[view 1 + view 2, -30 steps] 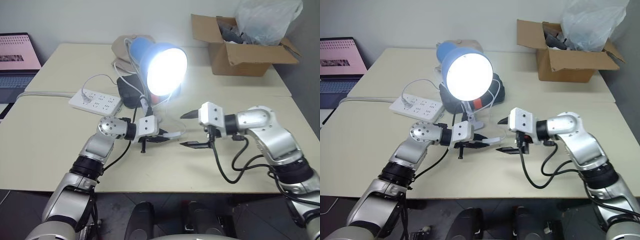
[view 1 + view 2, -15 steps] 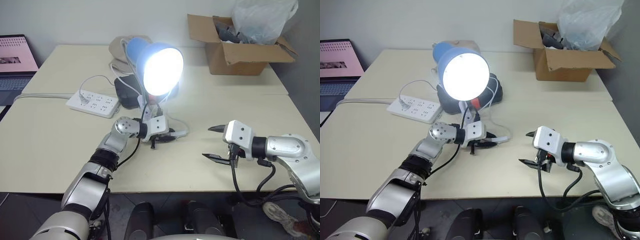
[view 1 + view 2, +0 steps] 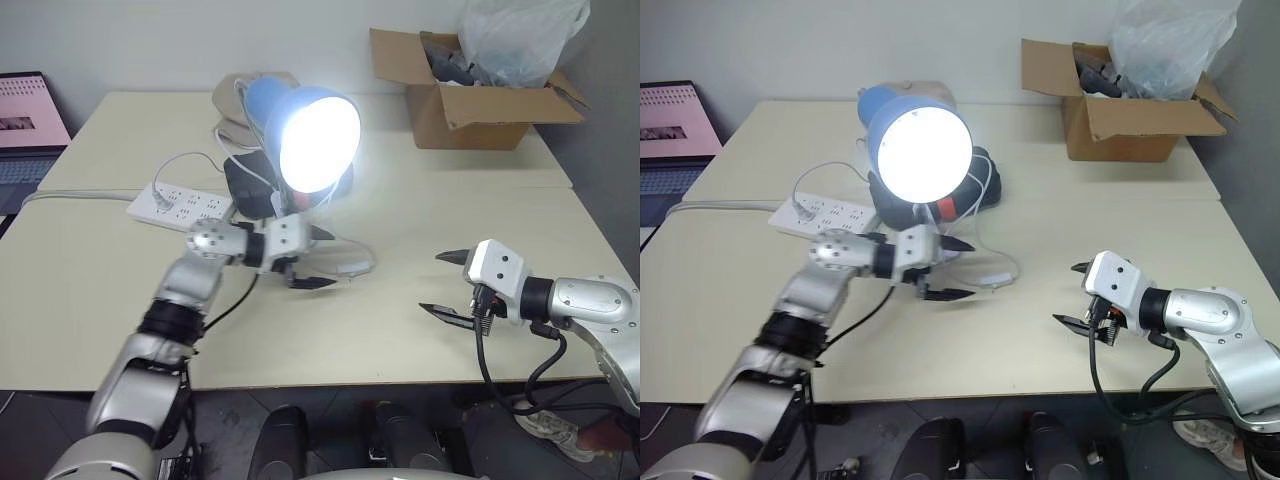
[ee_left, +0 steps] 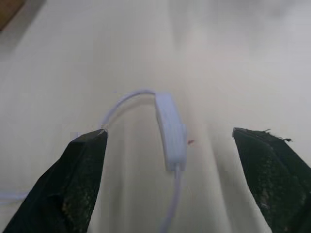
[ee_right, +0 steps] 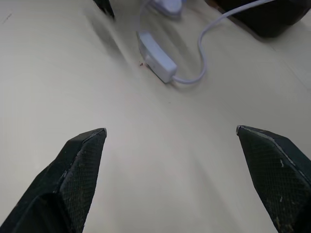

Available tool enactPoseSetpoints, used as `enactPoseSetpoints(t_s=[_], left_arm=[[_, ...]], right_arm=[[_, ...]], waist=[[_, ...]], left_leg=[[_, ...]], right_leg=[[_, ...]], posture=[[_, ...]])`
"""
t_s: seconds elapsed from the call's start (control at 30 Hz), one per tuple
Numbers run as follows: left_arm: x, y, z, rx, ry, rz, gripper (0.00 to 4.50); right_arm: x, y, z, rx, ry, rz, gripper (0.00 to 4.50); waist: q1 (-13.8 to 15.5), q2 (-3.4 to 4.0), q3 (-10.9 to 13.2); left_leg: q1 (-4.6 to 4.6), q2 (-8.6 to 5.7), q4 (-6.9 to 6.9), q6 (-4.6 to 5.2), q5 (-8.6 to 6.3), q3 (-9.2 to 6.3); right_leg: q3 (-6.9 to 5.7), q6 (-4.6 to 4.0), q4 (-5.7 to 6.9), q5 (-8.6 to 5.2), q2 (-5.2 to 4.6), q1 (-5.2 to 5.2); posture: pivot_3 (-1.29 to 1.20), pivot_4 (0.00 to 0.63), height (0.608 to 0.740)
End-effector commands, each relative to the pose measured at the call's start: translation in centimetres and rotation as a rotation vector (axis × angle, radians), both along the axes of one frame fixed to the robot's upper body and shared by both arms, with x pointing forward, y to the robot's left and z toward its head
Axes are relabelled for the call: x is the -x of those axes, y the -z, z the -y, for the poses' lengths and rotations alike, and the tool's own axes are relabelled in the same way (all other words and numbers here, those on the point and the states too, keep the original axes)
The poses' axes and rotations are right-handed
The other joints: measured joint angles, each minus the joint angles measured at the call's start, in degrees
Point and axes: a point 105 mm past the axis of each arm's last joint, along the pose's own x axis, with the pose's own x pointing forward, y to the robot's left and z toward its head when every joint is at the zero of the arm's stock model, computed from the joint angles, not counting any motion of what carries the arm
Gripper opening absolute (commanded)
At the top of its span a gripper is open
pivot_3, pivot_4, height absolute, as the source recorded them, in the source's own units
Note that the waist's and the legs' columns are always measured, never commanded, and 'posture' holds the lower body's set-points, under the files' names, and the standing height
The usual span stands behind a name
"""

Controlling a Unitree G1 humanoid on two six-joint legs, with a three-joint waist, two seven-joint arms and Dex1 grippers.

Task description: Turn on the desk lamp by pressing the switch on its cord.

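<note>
The place looks like an office or a small lab room. Two plain beige worktops [image 3: 90, 290] stand pushed together against a white wall. An open laptop [image 3: 30, 125] sits on a side desk, a white power strip [image 3: 180, 203] lies on the worktop, and an open cardboard box [image 3: 470, 95] holds a plastic bag [image 3: 515, 35].

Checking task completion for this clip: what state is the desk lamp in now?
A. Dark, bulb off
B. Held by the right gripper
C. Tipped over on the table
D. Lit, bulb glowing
D: the desk lamp glows bright white inside its blue shade, upright on the table.
</note>
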Motion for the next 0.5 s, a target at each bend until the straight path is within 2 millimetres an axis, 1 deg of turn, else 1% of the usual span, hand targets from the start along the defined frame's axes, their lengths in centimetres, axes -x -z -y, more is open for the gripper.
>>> enactPoseSetpoints(t_s=[0.03,0.13,0.2,0.27,0.43,0.5], left_arm=[[1.7,-1.2,-3.1,0.032,-0.112,0.0,4.25],[2.4,-1.6,-4.3,0.059,-0.19,0.009,4.25],[2.8,-1.8,-5.5,0.08,-0.268,0.009,4.25],[3.6,-2.2,-6.5,0.107,-0.322,-0.002,4.25],[5.8,-2.2,-8.5,0.117,-0.404,-0.052,4.25],[6.3,-2.0,-8.9,0.116,-0.415,-0.067,4.25]], right_arm=[[-0.4,-1.8,0.7,-0.023,-0.014,0.094,4.5],[-0.9,-2.5,1.0,-0.076,-0.011,0.156,4.5],[-0.8,-2.4,1.4,-0.076,-0.036,0.142,4.5],[-0.7,-2.7,1.8,-0.096,-0.049,0.133,4.5],[-0.6,-3.5,2.7,-0.138,-0.067,0.09,4.5],[-0.7,-3.6,2.7,-0.134,-0.074,0.093,4.5]], waist=[[-0.4,0.0,0.0],[-0.51,0.0,0.0],[-0.28,-0.01,0.0],[-0.13,-0.01,0.0],[-0.15,-0.01,0.0],[-0.14,-0.01,0.0]], left_leg=[[0.04,0.01,-0.01,0.0,0.0,0.04],[0.09,-0.01,-0.01,0.0,0.0,0.04],[0.1,-0.03,0.03,0.0,0.0,0.0],[0.13,-0.08,0.04,0.0,0.0,0.02],[0.15,-0.07,0.0,0.0,-0.01,0.1],[0.15,-0.05,-0.03,0.0,-0.01,0.1]], right_leg=[[0.05,0.0,-0.01,0.0,-0.01,0.01],[0.04,0.0,-0.01,-0.01,-0.08,0.08],[-0.02,0.04,-0.01,0.01,-0.13,0.14],[-0.03,0.05,-0.01,0.02,-0.21,0.17],[0.02,0.04,-0.03,0.02,-0.24,0.15],[0.0,0.01,-0.04,0.0,-0.25,0.13]], posture=[[0.0,0.15,0.74],[0.0,0.15,0.74],[0.0,0.15,0.74],[0.0,0.15,0.74],[0.0,0.15,0.74],[0.0,0.15,0.74]])
